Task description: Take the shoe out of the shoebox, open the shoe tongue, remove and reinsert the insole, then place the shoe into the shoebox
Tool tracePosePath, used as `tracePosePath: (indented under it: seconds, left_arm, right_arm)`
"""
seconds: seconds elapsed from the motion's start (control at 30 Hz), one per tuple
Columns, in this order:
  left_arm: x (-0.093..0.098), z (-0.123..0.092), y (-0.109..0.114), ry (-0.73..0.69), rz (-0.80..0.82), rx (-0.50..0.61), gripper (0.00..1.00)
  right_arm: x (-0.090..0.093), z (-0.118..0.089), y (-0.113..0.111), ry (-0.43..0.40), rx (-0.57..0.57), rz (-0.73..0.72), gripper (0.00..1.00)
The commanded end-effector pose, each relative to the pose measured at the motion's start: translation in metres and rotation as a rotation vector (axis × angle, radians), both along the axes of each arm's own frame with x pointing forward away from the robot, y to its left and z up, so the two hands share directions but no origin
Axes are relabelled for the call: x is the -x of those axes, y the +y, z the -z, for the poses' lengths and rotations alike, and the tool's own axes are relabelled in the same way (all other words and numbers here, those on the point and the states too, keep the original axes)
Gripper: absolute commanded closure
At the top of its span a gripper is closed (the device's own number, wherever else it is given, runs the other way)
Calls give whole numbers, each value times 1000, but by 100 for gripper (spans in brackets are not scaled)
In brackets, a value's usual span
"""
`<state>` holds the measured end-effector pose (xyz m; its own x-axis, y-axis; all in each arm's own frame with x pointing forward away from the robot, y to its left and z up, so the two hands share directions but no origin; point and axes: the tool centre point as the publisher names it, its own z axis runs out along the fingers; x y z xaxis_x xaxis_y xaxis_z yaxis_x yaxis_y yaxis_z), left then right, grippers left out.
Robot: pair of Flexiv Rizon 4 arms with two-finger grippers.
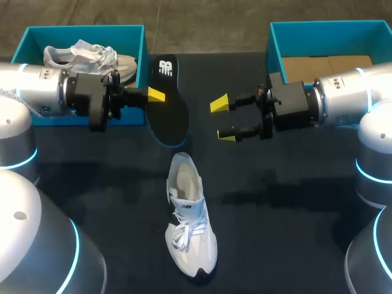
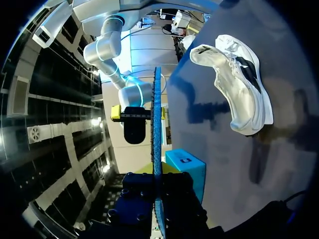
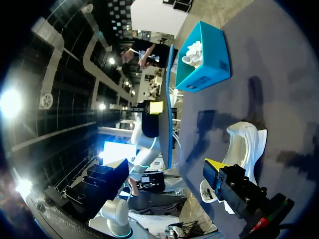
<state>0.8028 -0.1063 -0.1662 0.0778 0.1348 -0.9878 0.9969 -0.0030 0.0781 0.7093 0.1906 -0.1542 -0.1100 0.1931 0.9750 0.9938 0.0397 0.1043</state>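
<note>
2 open teal cardboard shoeboxes stand at the far side of the dark tabletop (image 1: pixel 294 202). The left shoebox (image 1: pixel 86 28) holds 1 white and grey laced sneaker (image 1: pixel 92 56) lying on its side. The right shoebox (image 1: pixel 274 49) shows only a brown cardboard floor (image 1: pixel 324 66). My left claw (image 1: pixel 156 95) is just beside the left shoebox and is clenched on the long black foam insole (image 1: pixel 168 116). 1 yellow tip shows on top of the insole; in the left wrist view the insole runs edge-on between both fingers, its thin edge blue. The insole's far end, at the heel, carries a white printed logo, and a small dark label sits on the outer wall of the left shoebox; I do not read either. My right claw (image 1: pixel 222 120) hangs in front of the right shoebox, near the insole but apart from it. It is released, its 2 yellow tips spread wide with nothing between them. The second white mesh sneaker (image 1: pixel 190 226) stands upright on the tabletop, outside both boxes. Its heel opening points toward the insole and its toe points toward me.
</note>
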Motion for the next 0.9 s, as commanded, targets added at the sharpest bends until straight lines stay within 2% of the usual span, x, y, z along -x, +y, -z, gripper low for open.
tracePosePath:
  seconds: [0.03,0.27,0.43,0.6,0.7,0.9]
  left_arm:
    - [2,0,0,-2,-3,-2,100]
    - [2,0,0,-2,-3,-2,100]
    - [2,0,0,-2,-3,-2,100]
    - [2,0,0,-2,-3,-2,100]
    - [2,0,0,-2,-3,-2,100]
    - [2,0,0,-2,-3,-2,100]
  right_arm:
    - [0,1,3,-1,0,2,0]
    - [-2,0,8,17,-1,49,0]
    - [-3,-6,28,7,26,78,0]
    - [-4,-3,52,13,9,46,0]
    - [-10,1,66,5,7,20,0]
    - [-23,6,78,-9,-10,4,0]
